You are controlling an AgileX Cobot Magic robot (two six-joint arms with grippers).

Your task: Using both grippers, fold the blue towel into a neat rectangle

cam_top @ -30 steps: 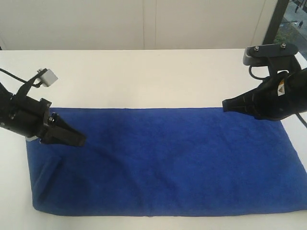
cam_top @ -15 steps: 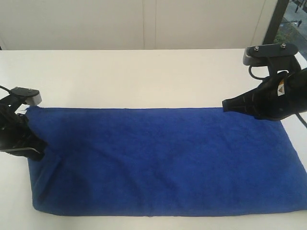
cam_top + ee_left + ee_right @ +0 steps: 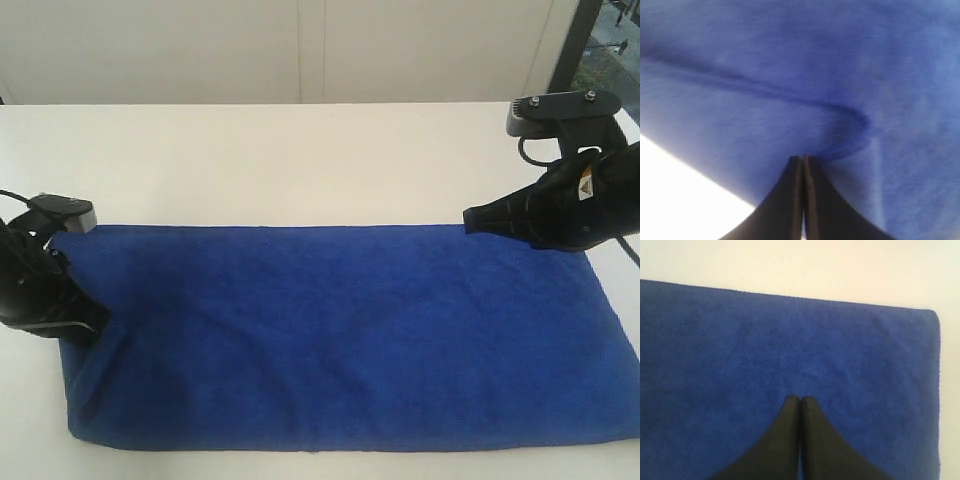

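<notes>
Left gripper (image 3: 97,328) (image 3: 802,160): jaws pressed together, nothing between them; tips down on blue towel (image 3: 350,335) (image 3: 790,70) at its left short edge, curved crease in cloth just ahead of tips.
Right gripper (image 3: 470,220) (image 3: 800,399): jaws closed flat against each other, empty; tips over towel's (image 3: 765,350) far long edge, near its far right corner; contact with cloth not discernible.
Blue towel: one long rectangle, spread flat, lengthwise along near edge of white worktop (image 3: 300,160), spanning between both grippers.
</notes>
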